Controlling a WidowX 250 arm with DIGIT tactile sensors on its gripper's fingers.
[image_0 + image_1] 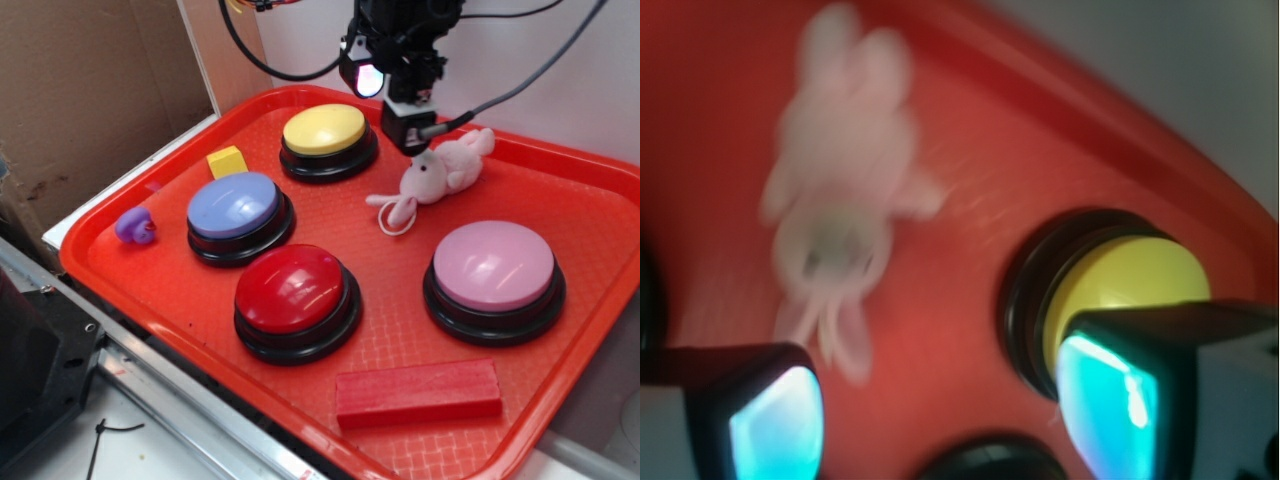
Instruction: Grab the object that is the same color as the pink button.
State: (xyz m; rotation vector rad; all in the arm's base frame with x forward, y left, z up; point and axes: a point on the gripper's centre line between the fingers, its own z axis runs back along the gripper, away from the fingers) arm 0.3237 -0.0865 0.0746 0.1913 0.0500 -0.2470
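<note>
The small pale pink fuzzy plush animal lies flat on the back half of the red plastic tray, its ears and thin string loop pointing toward the front, between the yellow dome button and the large glossy pink dome button on a black base, whose colour it matches. The black gripper hangs just above the toy's head end, released: in the wrist view its two fingers stand wide apart with nothing between them, and the plush sits ahead of them and off toward the left finger, not centred. To do the grab well, the gripper probably needs to shift until the soft body lies midway between the fingers, then drop low enough to pinch the body, not the string loop or loose fuzz. The yellow button is the nearest obstacle, close to the right finger in the wrist view. The lavender-blue dome button, red dome button, red rectangular block, small yellow cube and purple toy lie well apart from it.
</note>
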